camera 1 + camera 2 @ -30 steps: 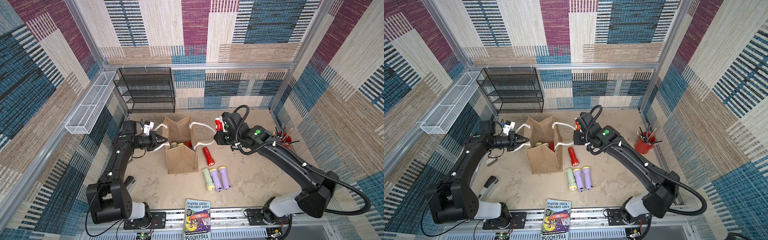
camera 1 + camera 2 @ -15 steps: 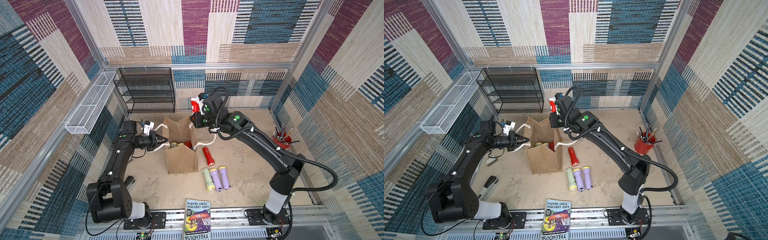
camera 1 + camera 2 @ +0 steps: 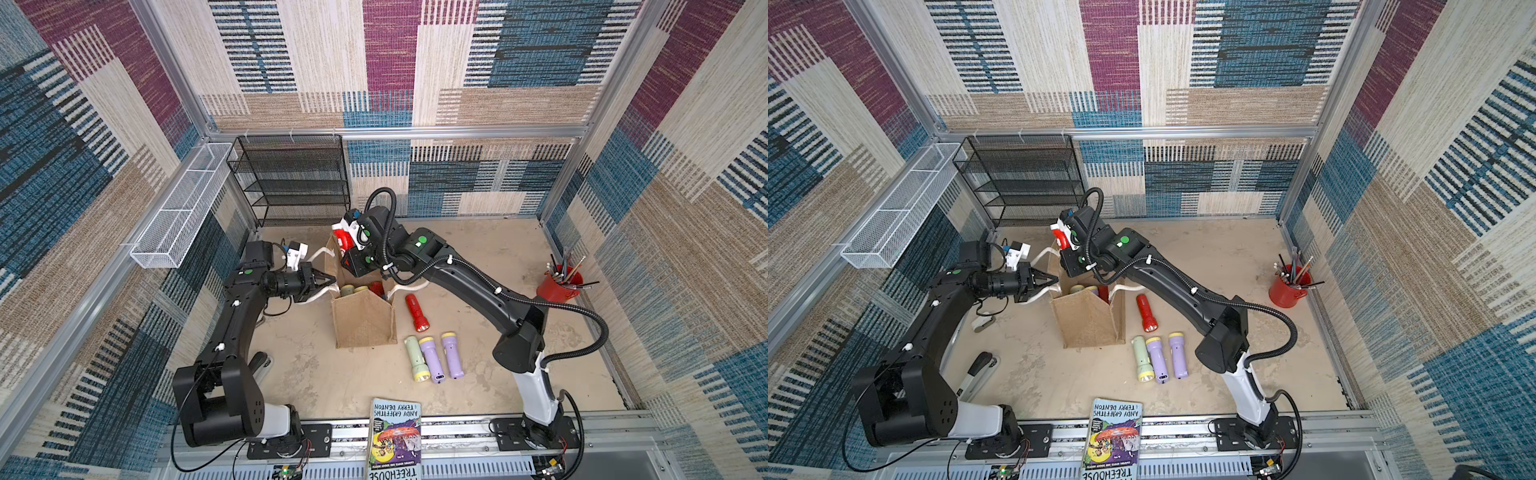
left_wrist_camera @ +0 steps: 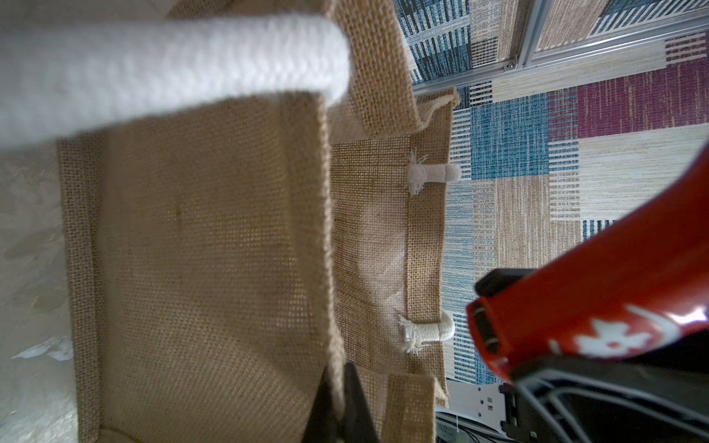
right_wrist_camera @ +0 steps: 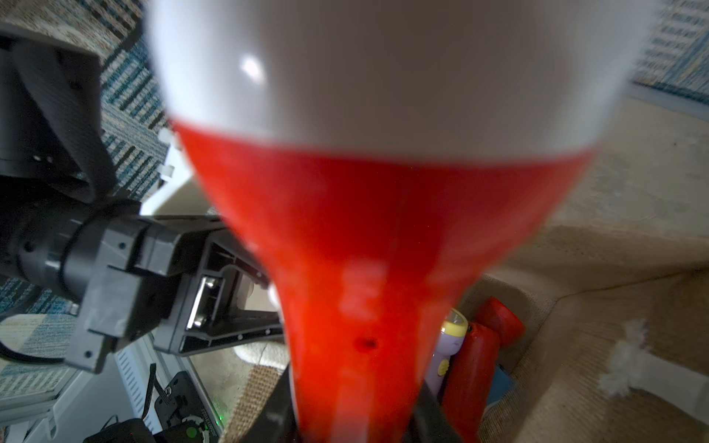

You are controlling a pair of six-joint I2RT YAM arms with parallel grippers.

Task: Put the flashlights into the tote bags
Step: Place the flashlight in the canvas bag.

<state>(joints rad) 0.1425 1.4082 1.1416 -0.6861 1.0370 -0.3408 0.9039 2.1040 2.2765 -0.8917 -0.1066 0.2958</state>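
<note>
**Counter with tote bag, upright and open-mouthed.**

*Change over the last second:* the right arm has swung from the side of the bag away from the left claw to a position above the bag's mouth. The bag and the loose flashlights have not moved.

- **Left claw:** closed tight on the burlap rim of the bag wall, as before, keeping the mouth spread. A white rope handle runs just beside it.
- **Right claw:** narrowed around the tail of the carried flashlight. This one is red with a white head, the head toward the wrist, and hangs over the part of the mouth nearer the left claw.
- **Below the right claw, inside the bag:** a yellow-headed lilac flashlight and a stored red flashlight touch each other.
- **Well apart from both claws, on the counter past the bag wall opposite the left claw:** a loose red flashlight. Farther still lies a row of a pale green flashlight, a lilac flashlight and a second lilac flashlight.

*Reading:* the carry appears finished, and lowering or release into the bag seems next. Four flashlights then remain outside. The likely hazard is the tail catching the rim close to the left claw.
</note>
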